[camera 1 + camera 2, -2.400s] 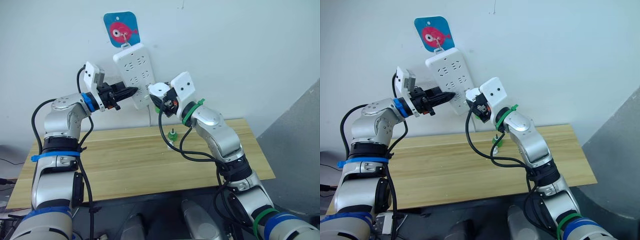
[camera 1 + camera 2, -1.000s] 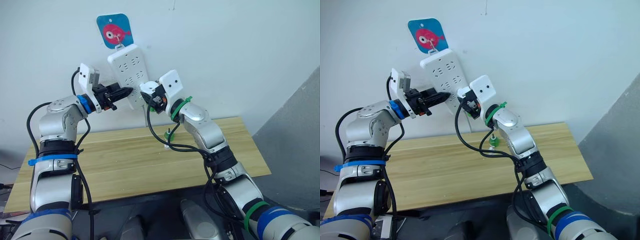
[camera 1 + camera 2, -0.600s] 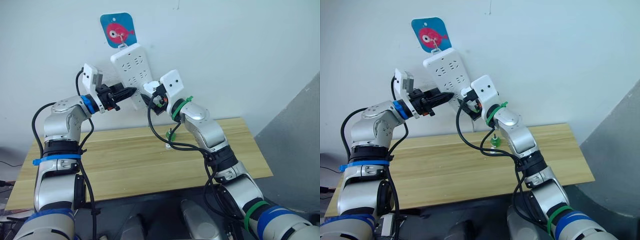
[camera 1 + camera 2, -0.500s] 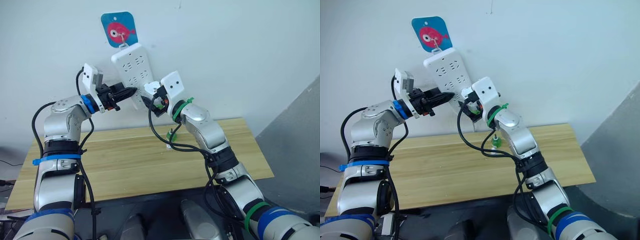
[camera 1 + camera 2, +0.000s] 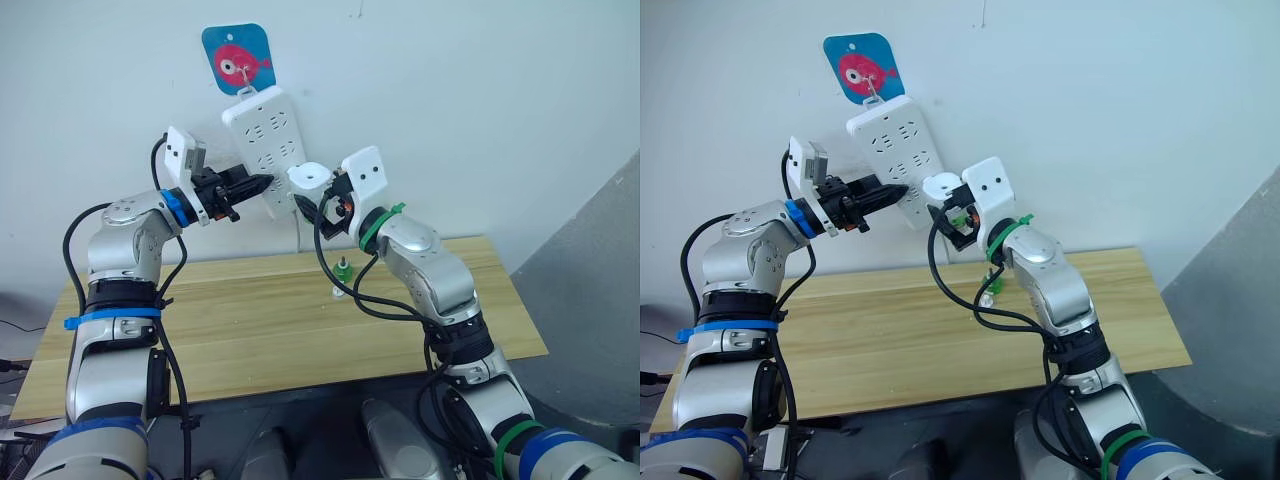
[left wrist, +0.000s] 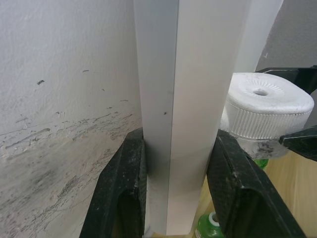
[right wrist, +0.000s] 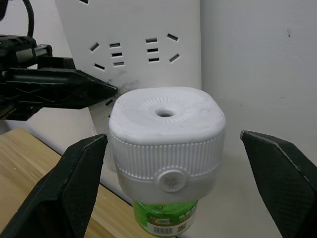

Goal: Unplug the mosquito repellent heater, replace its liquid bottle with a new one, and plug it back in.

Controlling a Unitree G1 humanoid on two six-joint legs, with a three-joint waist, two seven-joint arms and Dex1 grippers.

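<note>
While your left gripper point(image 6: 173, 188) clamps the power strip's point(image 5: 268, 145) edge on the far wall, your right gripper point(image 7: 168, 163) stands wide apart around the mosquito repellent heater point(image 7: 166, 141), which sits at the strip's right face.

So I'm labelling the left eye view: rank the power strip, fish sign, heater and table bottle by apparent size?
1. Power strip, the longest.
2. Fish sign.
3. Mosquito repellent heater, smaller than the sign, though it hangs nearer the camera.
4. Green bottle on the table, smallest, partly hidden by cable.
</note>
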